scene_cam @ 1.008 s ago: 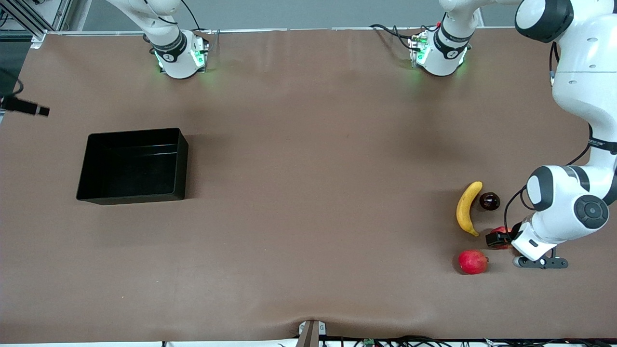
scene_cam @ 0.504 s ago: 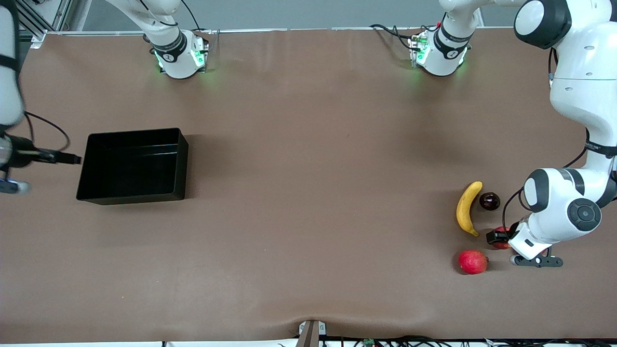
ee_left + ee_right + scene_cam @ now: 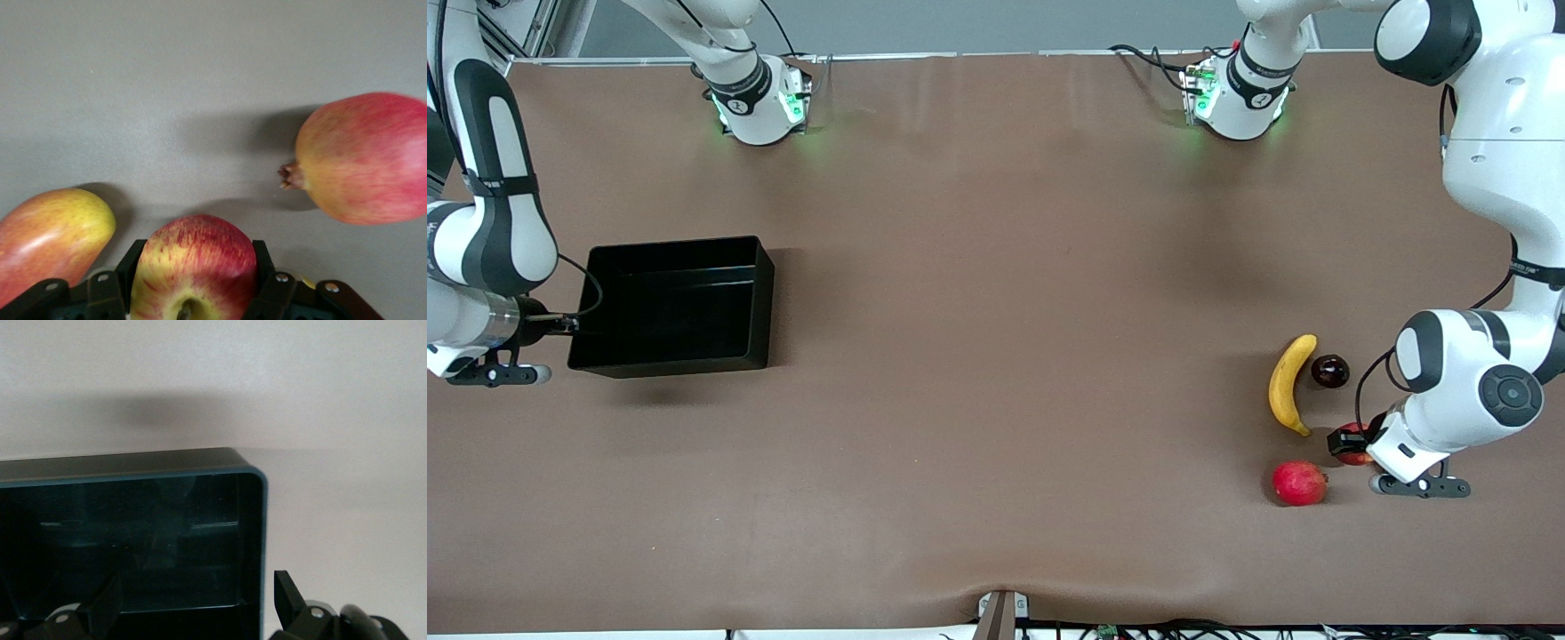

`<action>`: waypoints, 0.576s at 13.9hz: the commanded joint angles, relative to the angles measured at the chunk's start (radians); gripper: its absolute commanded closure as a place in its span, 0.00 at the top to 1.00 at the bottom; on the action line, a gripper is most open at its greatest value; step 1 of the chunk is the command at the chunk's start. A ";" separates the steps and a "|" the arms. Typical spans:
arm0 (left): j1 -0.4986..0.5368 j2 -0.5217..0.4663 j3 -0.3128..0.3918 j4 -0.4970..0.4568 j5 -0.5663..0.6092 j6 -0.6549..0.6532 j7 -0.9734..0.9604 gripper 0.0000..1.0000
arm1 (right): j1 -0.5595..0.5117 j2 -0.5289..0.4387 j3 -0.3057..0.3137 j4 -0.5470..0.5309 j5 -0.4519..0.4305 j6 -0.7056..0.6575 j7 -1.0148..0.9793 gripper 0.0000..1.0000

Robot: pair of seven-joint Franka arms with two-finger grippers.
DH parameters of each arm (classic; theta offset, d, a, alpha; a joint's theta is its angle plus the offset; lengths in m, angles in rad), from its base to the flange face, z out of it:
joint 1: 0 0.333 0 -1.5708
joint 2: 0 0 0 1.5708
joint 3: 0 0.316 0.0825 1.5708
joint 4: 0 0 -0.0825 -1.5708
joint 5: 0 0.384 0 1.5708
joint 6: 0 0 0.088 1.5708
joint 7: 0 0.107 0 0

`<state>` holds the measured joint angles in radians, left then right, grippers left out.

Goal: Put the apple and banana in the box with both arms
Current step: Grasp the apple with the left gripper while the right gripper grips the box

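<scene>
The apple (image 3: pixel 194 267) was gripped between the fingers of the left claw (image 3: pixel 193 280), low on the table (image 3: pixel 996 356). A lift was judged next. The right claw (image 3: pixel 193 607) was spread wide over the box (image 3: pixel 261 520) wall. The banana (image 3: pixel 1288 384) lay near the left claw.

Even overhead light, soft shadows, some wrist-view blur

Table (image 3: pixel 996 356) evenly lit from above, no glare; faint broad arm shadows on its surface. Box (image 3: pixel 671 302) interior reads near black, with a soft shadow along its nearer wall. Green glow at both arm bases. Left wrist view: pomegranate (image 3: pixel 363 160) slightly blurred, apple (image 3: pixel 193 267) sharp, soft shadows beside the fruit. Right wrist view washed pale, with a blurry dark shadow.
</scene>
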<state>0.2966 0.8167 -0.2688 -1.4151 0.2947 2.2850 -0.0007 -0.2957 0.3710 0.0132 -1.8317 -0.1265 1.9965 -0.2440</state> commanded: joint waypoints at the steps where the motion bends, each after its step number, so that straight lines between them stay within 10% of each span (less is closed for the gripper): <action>1: 0.000 -0.099 -0.033 -0.012 0.015 -0.093 -0.007 0.00 | -0.048 0.028 0.007 0.017 -0.030 0.033 -0.082 1.00; 4: -0.002 -0.166 -0.064 -0.008 -0.002 -0.137 -0.025 0.00 | -0.127 0.100 0.008 0.003 -0.018 0.051 -0.171 1.00; 5: -0.007 -0.186 -0.064 -0.008 -0.009 -0.150 -0.059 0.00 | -0.149 0.104 0.011 -0.018 -0.015 0.051 -0.205 0.41; 6: -0.014 -0.200 -0.067 -0.010 -0.009 -0.162 -0.109 0.00 | -0.152 0.105 0.011 -0.038 0.002 0.053 -0.209 0.02; 8: -0.031 -0.231 -0.072 -0.008 -0.009 -0.202 -0.171 0.00 | -0.160 0.106 0.010 -0.061 0.057 0.053 -0.212 0.00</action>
<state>0.2792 0.6291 -0.3401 -1.4061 0.2927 2.1197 -0.1169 -0.4411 0.4930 0.0049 -1.8641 -0.1129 2.0439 -0.4407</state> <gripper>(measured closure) 0.326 0.313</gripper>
